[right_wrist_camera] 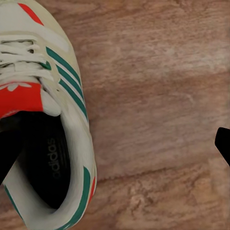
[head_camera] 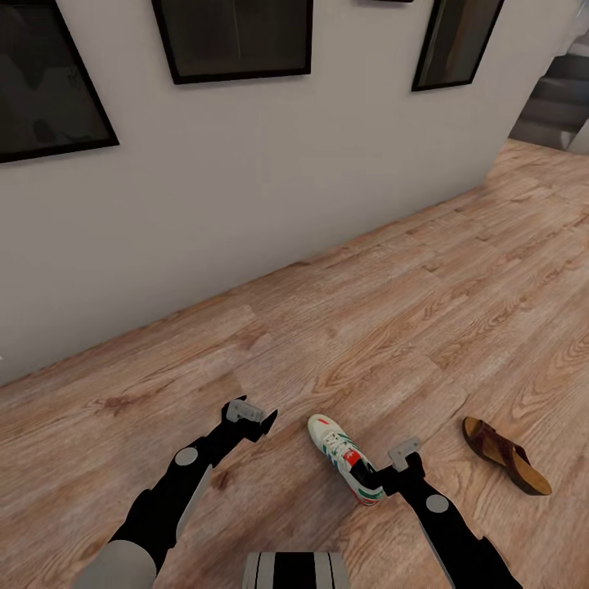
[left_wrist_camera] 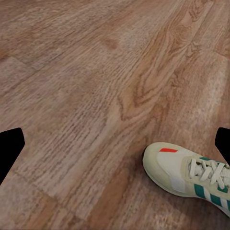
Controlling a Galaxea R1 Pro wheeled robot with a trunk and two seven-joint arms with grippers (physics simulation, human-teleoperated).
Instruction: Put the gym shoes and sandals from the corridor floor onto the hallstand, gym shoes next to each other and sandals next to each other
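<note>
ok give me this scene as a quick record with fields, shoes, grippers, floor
gym shoe: one, lying on the corridor floor, between the two arms
sandal: one, on the floor, to the robot's right of the gym shoe
left gripper: open, over bare floor beside the shoe's toe
right gripper: open, at the shoe's heel opening, not closed on it
wall: framed pictures hang on it

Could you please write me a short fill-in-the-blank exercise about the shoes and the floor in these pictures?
1. The sneaker has ____ side stripes.
2. The sandal lies on the ____ floor.
3. The sneaker's tongue is ____.
4. The sneaker lies between the left tool and the ____.

Missing words: green; wooden; red; sandal
</note>
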